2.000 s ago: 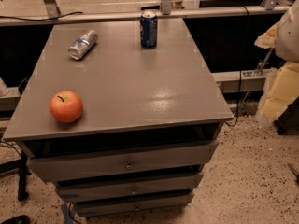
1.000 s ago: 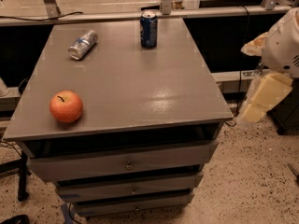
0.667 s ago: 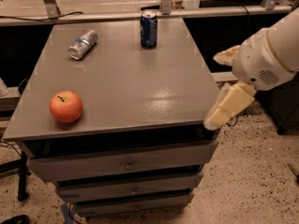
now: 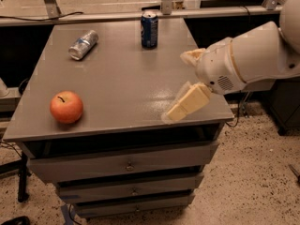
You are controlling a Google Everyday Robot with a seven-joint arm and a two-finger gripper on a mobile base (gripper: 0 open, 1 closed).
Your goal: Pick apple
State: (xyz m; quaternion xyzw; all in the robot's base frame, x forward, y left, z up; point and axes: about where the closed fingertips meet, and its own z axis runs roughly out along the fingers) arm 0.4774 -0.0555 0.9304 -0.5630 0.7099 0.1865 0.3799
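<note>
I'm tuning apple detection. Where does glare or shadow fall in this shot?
Camera view: a pale sheen lies on the right half of the table, beside the tool hanging open over the right edge; the apple at front left shows no glare, only a small shadow beneath.

The arm [image 4: 255, 55] is showing a smooth white rounded shell with a dotted grille. Its gripper [image 4: 176, 86], over the tabletop's [image 4: 117, 78] near-right corner, is showing blocky cream fingers [image 4: 190, 102].
</note>
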